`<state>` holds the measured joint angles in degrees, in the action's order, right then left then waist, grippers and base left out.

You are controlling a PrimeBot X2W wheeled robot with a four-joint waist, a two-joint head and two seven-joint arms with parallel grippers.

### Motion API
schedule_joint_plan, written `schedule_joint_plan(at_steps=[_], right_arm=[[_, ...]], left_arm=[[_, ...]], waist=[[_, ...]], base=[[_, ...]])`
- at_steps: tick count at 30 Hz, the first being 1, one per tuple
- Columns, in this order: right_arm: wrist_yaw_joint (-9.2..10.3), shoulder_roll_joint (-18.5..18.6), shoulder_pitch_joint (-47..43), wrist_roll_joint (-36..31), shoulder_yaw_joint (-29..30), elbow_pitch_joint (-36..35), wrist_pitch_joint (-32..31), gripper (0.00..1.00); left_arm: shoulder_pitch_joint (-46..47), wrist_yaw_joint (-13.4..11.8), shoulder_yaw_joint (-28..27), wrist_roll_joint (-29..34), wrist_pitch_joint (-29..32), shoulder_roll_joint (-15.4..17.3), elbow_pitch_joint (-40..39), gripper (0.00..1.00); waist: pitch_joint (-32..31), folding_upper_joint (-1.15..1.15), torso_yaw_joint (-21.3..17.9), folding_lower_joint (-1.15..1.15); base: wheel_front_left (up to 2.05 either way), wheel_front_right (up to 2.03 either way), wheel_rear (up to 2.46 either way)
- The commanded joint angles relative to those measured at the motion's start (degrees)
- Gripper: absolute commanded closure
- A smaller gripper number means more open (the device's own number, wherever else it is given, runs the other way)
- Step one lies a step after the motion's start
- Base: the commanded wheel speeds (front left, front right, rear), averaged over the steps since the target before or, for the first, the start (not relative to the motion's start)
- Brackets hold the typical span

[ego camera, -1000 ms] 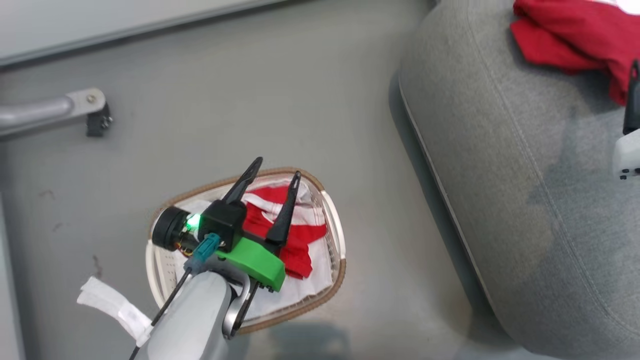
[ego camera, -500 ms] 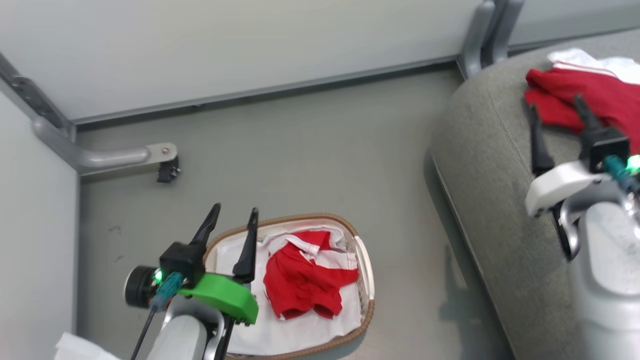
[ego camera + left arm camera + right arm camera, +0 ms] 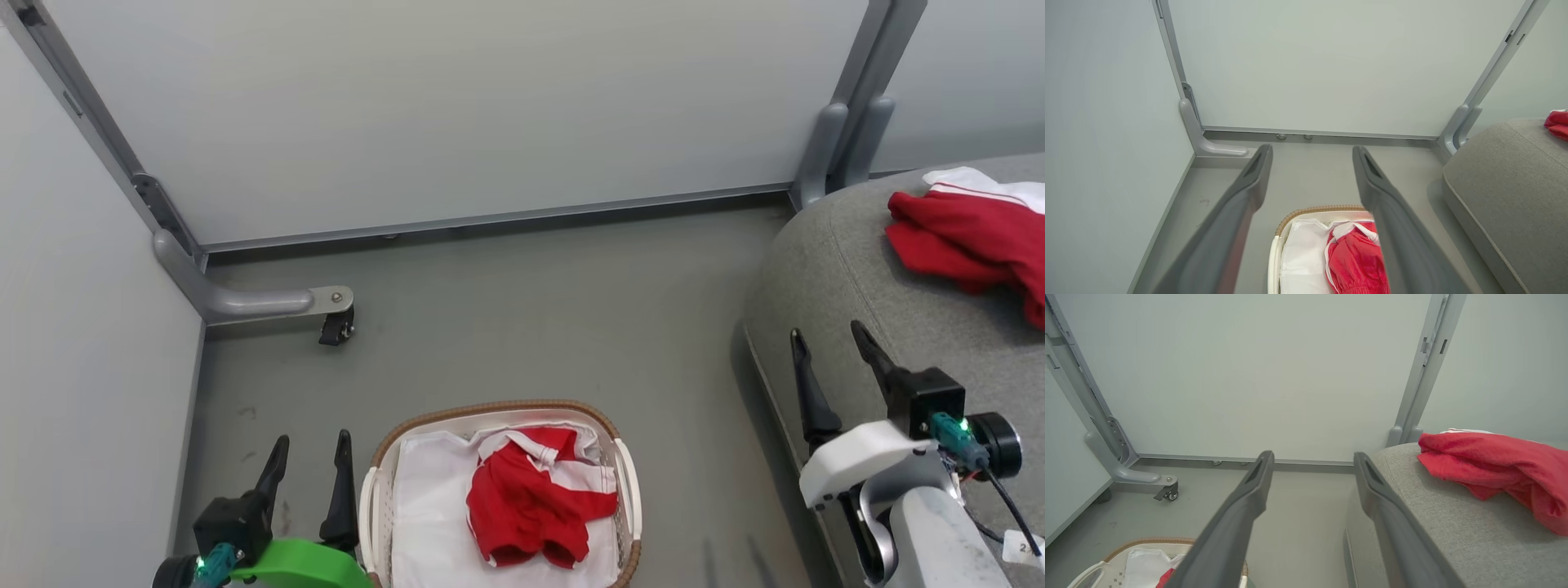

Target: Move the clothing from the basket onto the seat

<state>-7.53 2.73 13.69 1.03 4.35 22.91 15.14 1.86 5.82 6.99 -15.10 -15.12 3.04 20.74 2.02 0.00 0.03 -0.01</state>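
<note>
A crumpled red garment with white trim [image 3: 535, 498] [image 3: 1355, 261] lies in the white basket with a brown woven rim [image 3: 498, 407] [image 3: 1314, 210] on the floor, resting on its white liner. A second red and white garment [image 3: 971, 233] [image 3: 1490, 465] lies on the grey seat [image 3: 865, 278] [image 3: 1437, 514] at the right. My left gripper [image 3: 312, 447] [image 3: 1310, 151] is open and empty, to the left of the basket. Over the seat's front edge my right gripper [image 3: 827, 336] [image 3: 1312, 457] is also open and empty, short of the garment there.
Pale partition panels close off the back and left. A grey metal foot with a caster [image 3: 331, 314] [image 3: 1167, 492] juts onto the floor at the back left, and an upright post [image 3: 849, 139] stands by the seat's corner. Grey floor [image 3: 555, 310] lies between basket and seat.
The head camera has tilted up, so the whole picture has shifted down and the back wall shows. My left gripper has drawn back from over the basket to its left. The right gripper has come into view.
</note>
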Motion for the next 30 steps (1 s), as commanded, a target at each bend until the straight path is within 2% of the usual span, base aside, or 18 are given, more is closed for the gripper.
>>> schedule_joint_plan(at_steps=[1,9,30], right_arm=[[0.08,0.4,-1.7,0.9,-0.3,-0.8,0.0,0.0],[0.08,0.3,-6.1,4.2,-2.2,-2.4,0.0,0.0],[0.08,0.3,-6.9,5.3,-3.2,-2.6,0.0,0.0]], left_arm=[[-1.2,0.2,-0.6,-0.1,-0.1,0.0,-0.3,0.0],[-2.7,0.6,-1.1,-1.0,-0.1,-0.1,-0.6,0.0],[-2.4,0.5,-0.3,-0.8,-0.1,-0.1,-0.2,0.0]], waist=[[-1.0,0.0,0.8,0.01],[-1.9,0.0,1.0,0.01],[-2.2,0.0,0.7,0.01]], base=[[0.0,0.0,0.0],[0.0,0.0,0.0],[0.0,0.0,0.0]])
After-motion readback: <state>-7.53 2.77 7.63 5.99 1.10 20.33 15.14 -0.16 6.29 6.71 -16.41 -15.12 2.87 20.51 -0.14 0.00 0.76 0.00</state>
